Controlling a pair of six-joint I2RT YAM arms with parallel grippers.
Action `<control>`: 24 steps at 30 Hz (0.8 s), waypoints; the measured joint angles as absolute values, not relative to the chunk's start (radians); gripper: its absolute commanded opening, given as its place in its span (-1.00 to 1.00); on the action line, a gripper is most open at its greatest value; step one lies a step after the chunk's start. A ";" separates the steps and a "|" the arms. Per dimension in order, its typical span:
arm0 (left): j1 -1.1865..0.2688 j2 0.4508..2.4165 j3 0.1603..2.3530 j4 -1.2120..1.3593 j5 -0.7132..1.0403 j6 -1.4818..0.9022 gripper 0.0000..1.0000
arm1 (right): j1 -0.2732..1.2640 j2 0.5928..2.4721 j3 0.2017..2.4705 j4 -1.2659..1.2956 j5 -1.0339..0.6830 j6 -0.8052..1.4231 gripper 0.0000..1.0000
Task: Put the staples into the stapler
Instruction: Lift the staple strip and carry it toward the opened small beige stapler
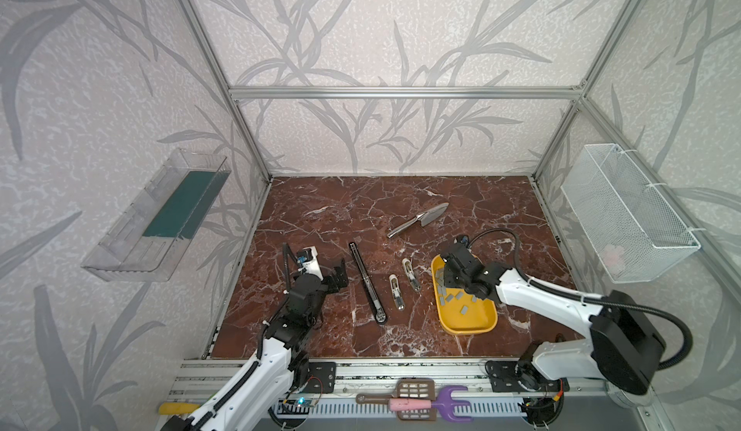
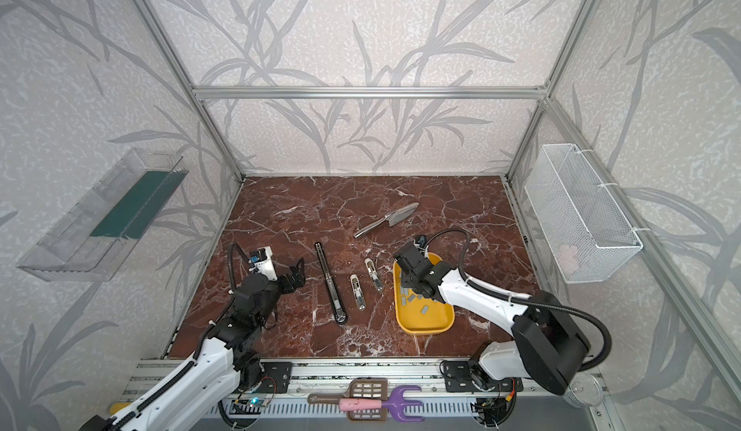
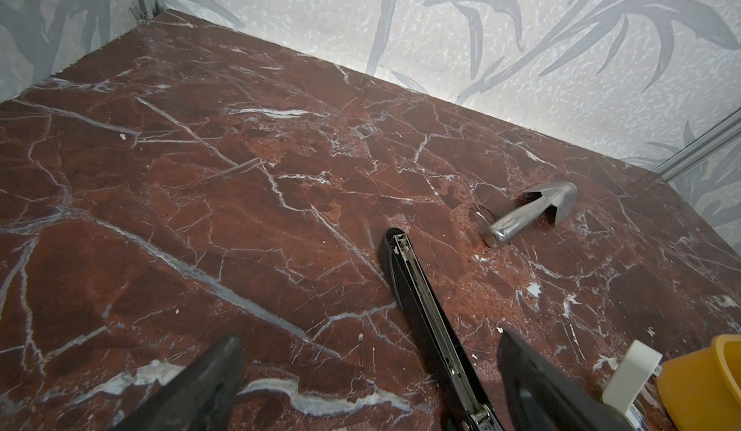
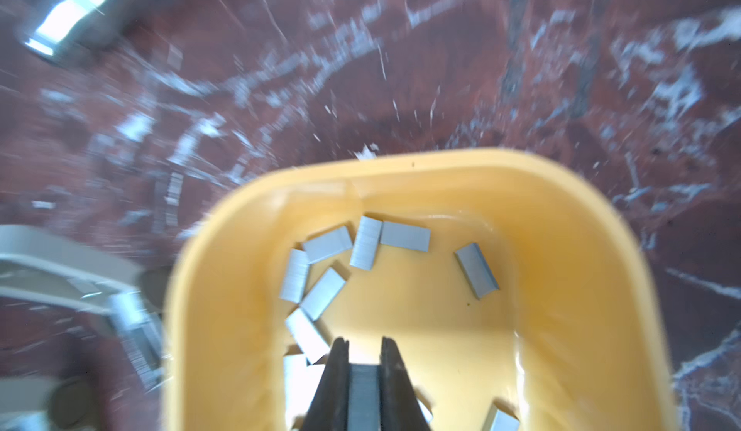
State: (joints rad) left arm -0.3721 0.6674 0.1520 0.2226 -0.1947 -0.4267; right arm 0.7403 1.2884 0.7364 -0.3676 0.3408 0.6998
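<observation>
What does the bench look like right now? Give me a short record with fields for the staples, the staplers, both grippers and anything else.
surface: red-brown marble table
supply: loose grey staples in the yellow tray
staplers: long black stapler, staple channel exposed; two small white staplers between it and the tray
left arm: left gripper open, empty, by the long black stapler
right arm: right gripper shut on one staple strip, over the tray
other: metal trowel, farther back

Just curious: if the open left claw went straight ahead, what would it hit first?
Probably the long black stapler lying just ahead of the left gripper, though it may pass above.
</observation>
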 measured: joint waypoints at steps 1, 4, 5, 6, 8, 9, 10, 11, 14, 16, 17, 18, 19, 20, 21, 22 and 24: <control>-0.372 0.678 0.152 0.223 -0.192 -0.427 0.98 | 0.743 1.254 0.730 -0.367 0.341 0.690 -0.81; -0.372 0.713 0.154 0.225 -0.187 -0.427 0.98 | 0.761 1.158 0.720 -0.369 0.345 0.656 -0.81; -0.372 0.725 0.155 0.225 -0.184 -0.427 0.98 | 0.772 1.132 0.720 -0.368 0.350 0.644 -0.81; -0.372 0.739 0.157 0.225 -0.181 -0.427 0.98 | 0.787 1.108 0.720 -0.366 0.357 0.632 -0.81; -0.372 0.760 0.163 0.225 -0.173 -0.426 0.98 | 0.826 1.072 0.720 -0.362 0.371 0.607 -0.81; -0.372 0.770 0.165 0.226 -0.166 -0.426 0.98 | 0.850 1.061 0.721 -0.359 0.380 0.594 -0.80; -0.372 0.777 0.168 0.226 -0.160 -0.426 0.98 | 0.871 1.056 0.723 -0.355 0.388 0.583 -0.80; -0.372 0.784 0.170 0.227 -0.153 -0.426 0.98 | 0.899 1.056 0.725 -0.344 0.397 0.570 -0.80; -0.372 0.792 0.175 0.234 -0.135 -0.424 0.98 | 0.979 1.074 0.738 -0.300 0.411 0.525 -0.80; -0.372 0.792 0.175 0.239 -0.126 -0.421 0.98 | 1.039 1.106 0.759 -0.262 0.426 0.498 -0.80; -0.372 0.791 0.175 0.240 -0.120 -0.420 0.98 | 1.073 1.127 0.771 -0.238 0.434 0.481 -0.80; -0.372 0.791 0.175 0.241 -0.113 -0.419 0.98 | 1.105 1.150 0.783 -0.212 0.441 0.468 -0.81; -0.372 0.791 0.175 0.243 -0.107 -0.418 0.98 | 1.125 1.168 0.790 -0.192 0.445 0.459 -0.80; -0.372 0.791 0.175 0.246 -0.097 -0.416 0.99 | 1.145 1.193 0.795 -0.162 0.443 0.450 -0.80; -0.372 0.791 0.175 0.252 -0.084 -0.412 0.98 | 1.158 1.214 0.797 -0.135 0.435 0.443 -0.80; -0.372 0.791 0.175 0.260 -0.074 -0.409 0.98 | 1.162 1.232 0.797 -0.113 0.429 0.437 -0.80; -0.372 0.791 0.175 0.278 -0.046 -0.397 0.98 | 1.165 1.271 0.796 -0.071 0.418 0.428 -0.76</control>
State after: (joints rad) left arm -0.3721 0.7914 0.1753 0.2779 -0.0463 -0.3973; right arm 1.1648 1.2713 0.7963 -0.0711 0.4175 0.4278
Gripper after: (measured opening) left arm 0.992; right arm 0.138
